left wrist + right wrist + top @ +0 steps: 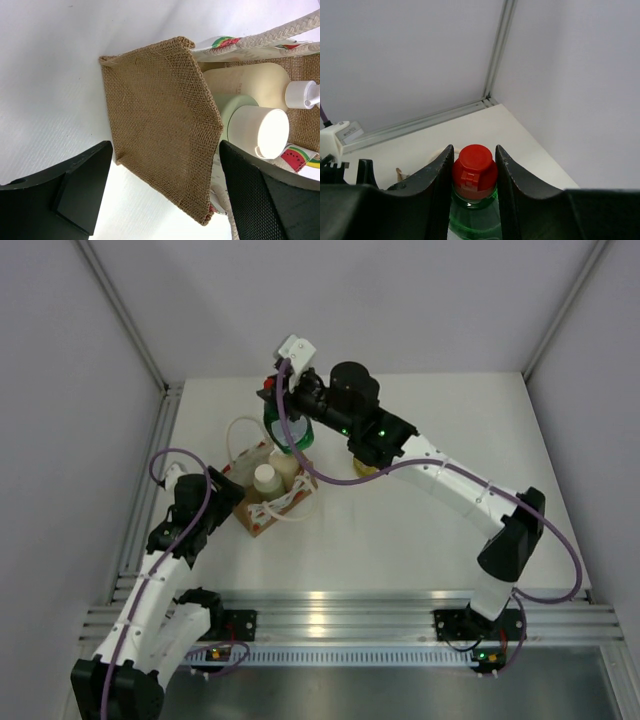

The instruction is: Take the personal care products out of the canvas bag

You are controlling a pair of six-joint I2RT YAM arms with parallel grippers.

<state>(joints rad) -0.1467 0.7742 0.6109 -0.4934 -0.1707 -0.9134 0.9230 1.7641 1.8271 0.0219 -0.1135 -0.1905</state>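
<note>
We see the white table carrying everything. On it stands the small tan-brown canvas bag with a watermelon print and white rope handles. The left hand is spread wide, with the bag's plain burlap wall between its two black fingers; we cannot tell whether either finger touches the fabric.

The right hand is pinching the dark green plastic bottle with the red cap: its fingers press on both sides of the cap and neck, and the body hangs below them. From the top view, this bottle sits at the bag's far end, and we cannot tell whether it is clear of the rim.

Inside the bag, just past the left hand's right finger, lie the cream bottle with a white pump and, nearer that finger, the pale cylinder with a white cap, touching each other.

Under the right forearm a small yellow thing peeks out, mostly hidden.
</note>
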